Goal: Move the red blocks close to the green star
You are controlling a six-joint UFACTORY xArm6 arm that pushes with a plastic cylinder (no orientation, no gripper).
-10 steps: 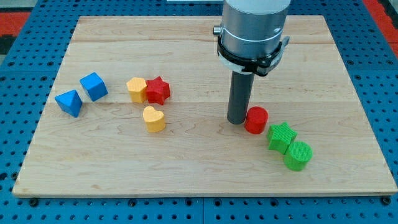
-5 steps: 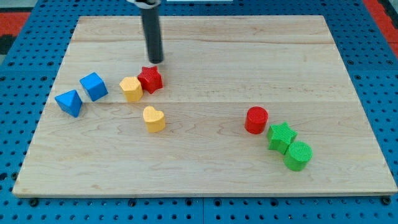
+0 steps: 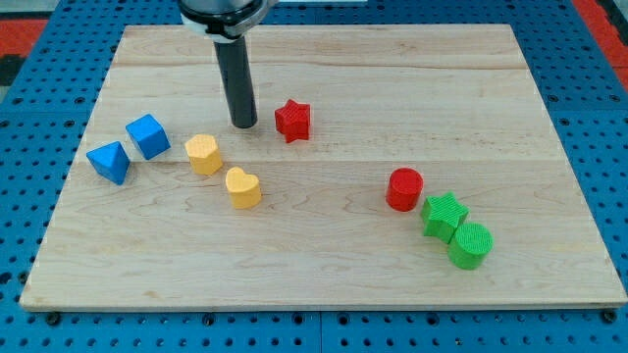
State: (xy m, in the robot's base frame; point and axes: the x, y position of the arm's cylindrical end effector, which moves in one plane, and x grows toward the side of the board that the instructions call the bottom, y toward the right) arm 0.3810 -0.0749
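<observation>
1. My tip (image 3: 244, 125) sits on the board in the upper left-centre of the frame, just left of the red star (image 3: 292, 120), w/ a small gap between them, not touching as far as I can see. It's a bare rod: no fingers or jaws to open or shut, holding nothing.
2. The red star lies a bit above mid-height, well apart from the green star (image 3: 444, 215), which sits lower right, touching or nearly touching the green cylinder (image 3: 470, 244).
3. The red cylinder (image 3: 403, 188) is already just up-left of the green star, so I'd say that half is done.
4. To do this step well: get the tip behind the red star on its upper-left side, then push along a line down and to the right. Go steady and centred; an off-centre shove will prob spin the star off the rod.
5. Stop short so it doesn't knock the red cylinder or green blocks away.
6. Farther out: yellow hexagonal block (image 3: 203, 154) and yellow heart (image 3: 242, 186) below-left of the tip; blue cube (image 3: 148, 135) and blue wedge-like block (image 3: 108, 161) at far left. None in the path.
7. Writing/brands: none readable on the wooden board (image 3: 324, 284), blocks or arm.
</observation>
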